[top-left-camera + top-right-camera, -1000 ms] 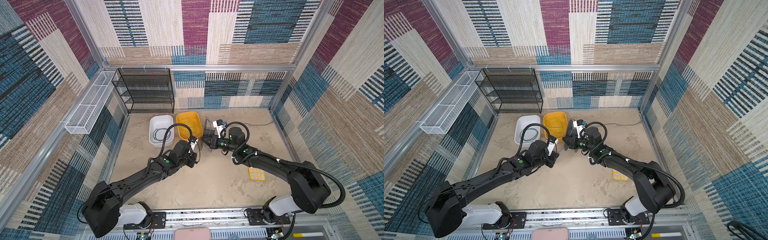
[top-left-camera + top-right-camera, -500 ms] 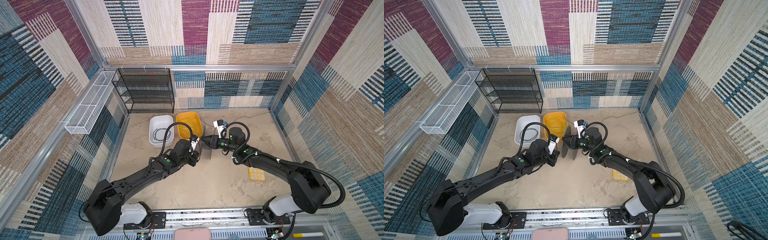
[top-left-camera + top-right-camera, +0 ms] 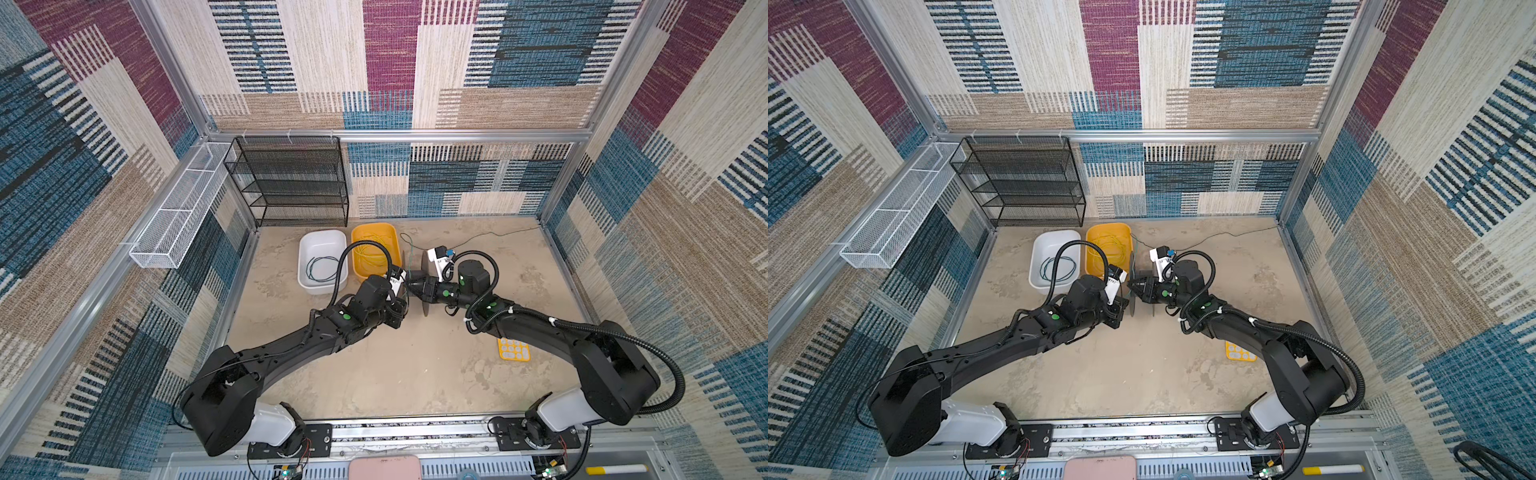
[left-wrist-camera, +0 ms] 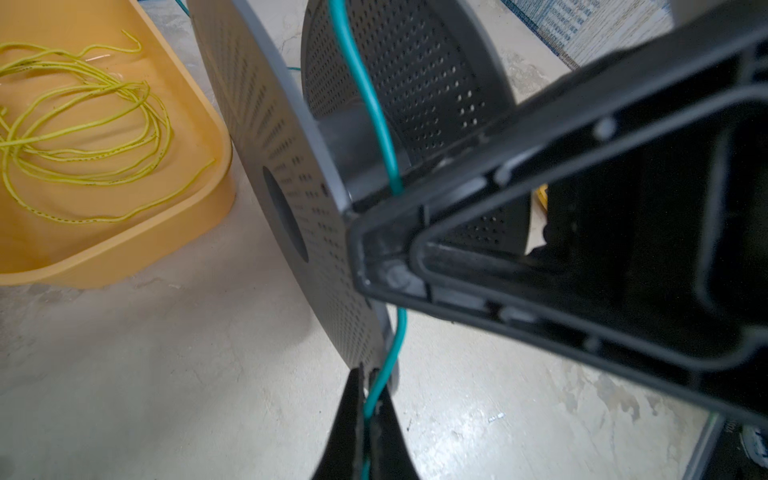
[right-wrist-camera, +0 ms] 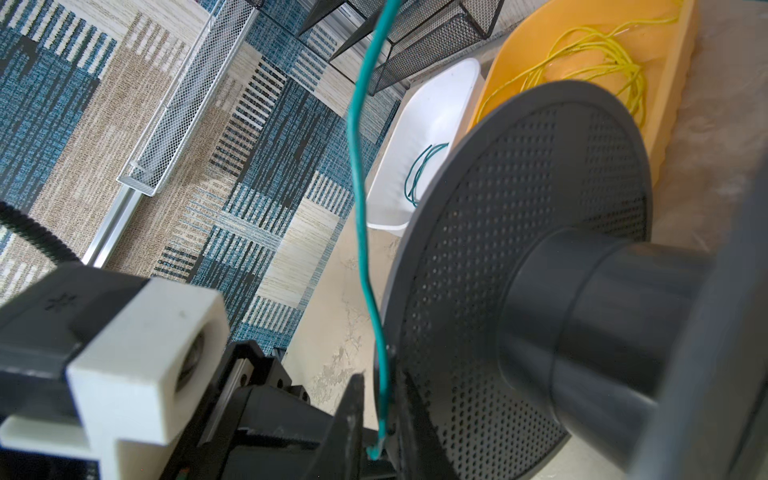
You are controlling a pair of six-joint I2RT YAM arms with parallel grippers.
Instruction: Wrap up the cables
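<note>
Left end effector (image 4: pixel 370 399) is clamped on the teal cable (image 4: pixel 376 112), its two slim black fingertips drawn together with the smooth, string-thin wire running up between them. From that pinch the cable climbs into the gap between the two round flanges of a grey plastic spool (image 5: pixel 540 208), which stands on edge near the middle of the counter (image 3: pixel 395 374). The flanges are flat discs dotted with rows of small holes, and a smooth cylindrical hub (image 5: pixel 602 324) joins them. Right end effector (image 3: pixel 415 286) meets the spool from the opposite side, and one broad black finger lies across the gap in the left wrist view. Whether it grips the spool cannot be told.

Just beyond the spool, toward the far edge, a glossy yellow tub (image 3: pixel 358 249) with rounded corners holds a loose tangle of yellow cable (image 4: pixel 162 124). Just beside it on the left, a white tub (image 3: pixel 305 257) holds a small coil of dark bluish cable (image 3: pixel 320 268). A black wire-mesh rack (image 3: pixel 291 178) stands in the far left corner, and a white mesh basket (image 3: pixel 178 216) hangs on the left wall. A small yellow tray (image 3: pixel 514 349) with round hollows lies near the right edge.

The counter is matte, mottled beige, like stone. The walls are woven fabric in patches of blue, maroon, cream and tan, framed by aluminium rails.
</note>
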